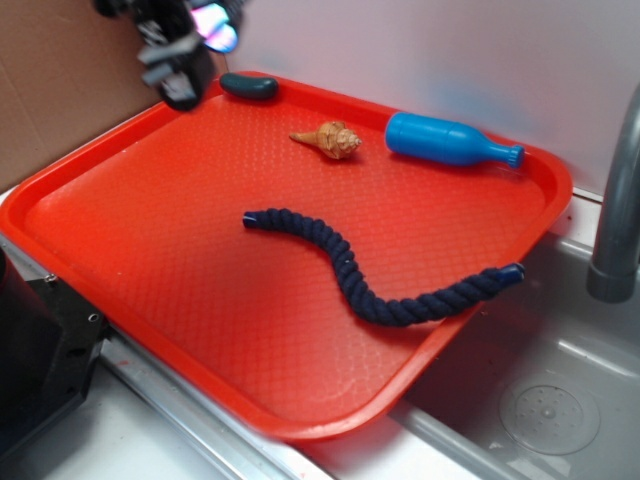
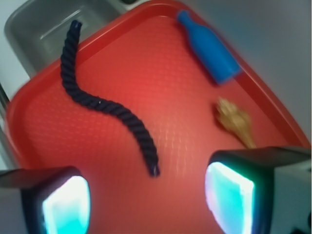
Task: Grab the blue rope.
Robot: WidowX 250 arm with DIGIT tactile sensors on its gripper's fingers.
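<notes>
The blue rope (image 1: 375, 285) is a dark navy twisted rope lying in a wave across the middle of the red tray (image 1: 150, 230). In the wrist view the blue rope (image 2: 105, 105) runs from the tray's far left corner down toward the space between my fingers. My gripper (image 1: 195, 45) hangs high over the tray's back left corner, well away from the rope. In the wrist view the gripper (image 2: 146, 204) is open, its glowing pads (image 2: 66, 204) far apart, with only bare tray and the rope's end between them.
A bright blue plastic bottle (image 1: 450, 140) lies at the tray's back right, a tan shell (image 1: 330, 140) beside it, and a small dark oval object (image 1: 248, 87) at the back edge. A steel sink (image 1: 550, 390) and faucet (image 1: 615, 200) sit to the right.
</notes>
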